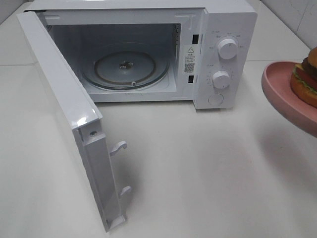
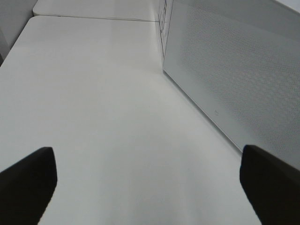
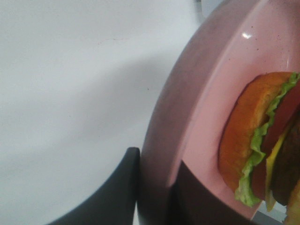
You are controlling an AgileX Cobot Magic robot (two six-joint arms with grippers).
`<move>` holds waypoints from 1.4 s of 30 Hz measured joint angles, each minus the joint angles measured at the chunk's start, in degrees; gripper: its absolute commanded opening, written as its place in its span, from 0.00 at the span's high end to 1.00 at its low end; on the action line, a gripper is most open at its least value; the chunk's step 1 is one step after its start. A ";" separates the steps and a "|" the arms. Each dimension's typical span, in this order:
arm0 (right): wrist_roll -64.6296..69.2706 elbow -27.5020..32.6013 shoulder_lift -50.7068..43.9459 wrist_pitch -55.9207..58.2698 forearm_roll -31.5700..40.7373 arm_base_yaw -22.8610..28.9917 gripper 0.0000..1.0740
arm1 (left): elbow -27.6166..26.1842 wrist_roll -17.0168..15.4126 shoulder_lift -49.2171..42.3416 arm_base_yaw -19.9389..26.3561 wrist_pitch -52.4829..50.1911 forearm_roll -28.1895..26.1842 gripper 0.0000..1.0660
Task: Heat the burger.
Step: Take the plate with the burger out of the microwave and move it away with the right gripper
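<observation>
**Burger rides in on its plate**

The burger (image 1: 306, 74) sits on the pink plate (image 1: 282, 91), raised off the table (image 1: 198, 173) to the right of the microwave (image 1: 148, 49). My right pincer (image 3: 154, 187) is clamped on the plate's rim, so I never touch the food. The door (image 1: 64, 114) stands open and the glass turntable (image 1: 124, 67) is bare, ready for it. My left pincer (image 2: 145, 183) hangs spread wide, holding nothing, behind the door.

Glossy burger (image 1: 305, 74), smooth pink plate (image 1: 277, 89), glass turntable (image 1: 126, 67).
</observation>
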 measured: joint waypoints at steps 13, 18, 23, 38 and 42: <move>20.23 0.00 1.38 5.27 -8.88 0.00 0.94 | 0.00 0.00 0.00 0.00 0.00 0.00 0.08; 25.55 0.00 5.90 9.05 -10.20 0.00 0.94 | 0.00 0.00 0.00 0.00 0.00 0.00 0.08; 29.97 0.00 10.26 9.51 -10.94 0.00 0.94 | 0.00 0.00 0.00 0.00 0.00 0.00 0.08; 54.60 -3.44 28.88 15.36 -11.46 0.00 0.94 | 0.00 0.00 0.00 0.00 0.00 0.00 0.08; 61.42 -3.84 35.18 15.58 -11.52 0.00 0.94 | 0.00 0.00 0.00 0.00 0.00 0.00 0.08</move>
